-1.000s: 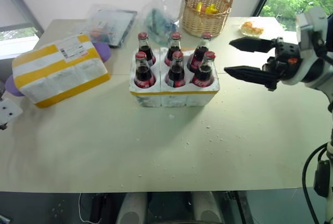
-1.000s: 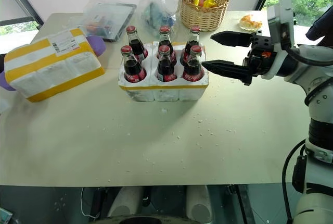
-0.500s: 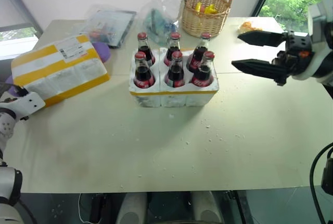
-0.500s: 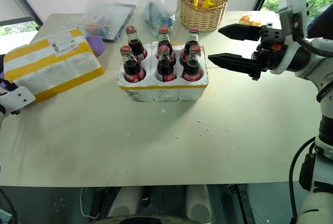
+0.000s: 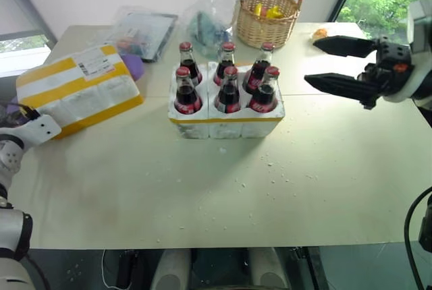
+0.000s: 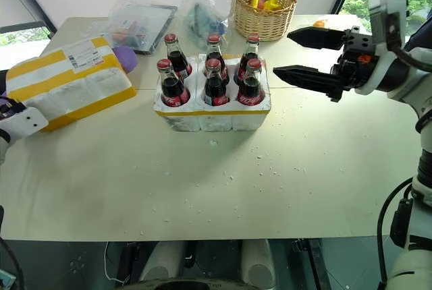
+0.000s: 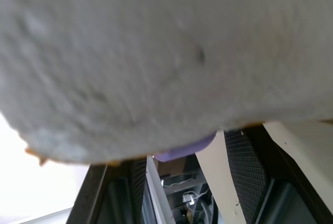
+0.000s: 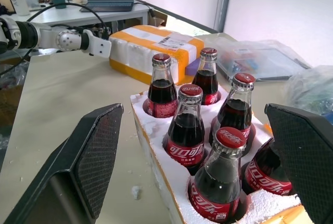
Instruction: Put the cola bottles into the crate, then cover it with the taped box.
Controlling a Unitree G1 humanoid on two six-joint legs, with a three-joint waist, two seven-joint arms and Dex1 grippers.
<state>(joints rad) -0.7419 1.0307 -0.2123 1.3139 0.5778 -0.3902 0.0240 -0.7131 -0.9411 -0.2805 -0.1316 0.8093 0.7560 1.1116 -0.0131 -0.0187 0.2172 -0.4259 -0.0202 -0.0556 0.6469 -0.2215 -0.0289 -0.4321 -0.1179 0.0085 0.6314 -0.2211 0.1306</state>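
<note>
— The taped box — where is it on the tabletop?

— At the left of the frame, tilted, yellow bands up, with a purple piece at its far side. My left gripper is at its near corner; its jaws are partly open; I cannot tell whether they are moving.

— And the crate?

— In the centre, holding all six cola bottles upright, one per hole.

— Your right gripper?

— At the right of the frame, just beside the crate, jaws spread wide and empty. A wicker basket sits at top centre.
</note>
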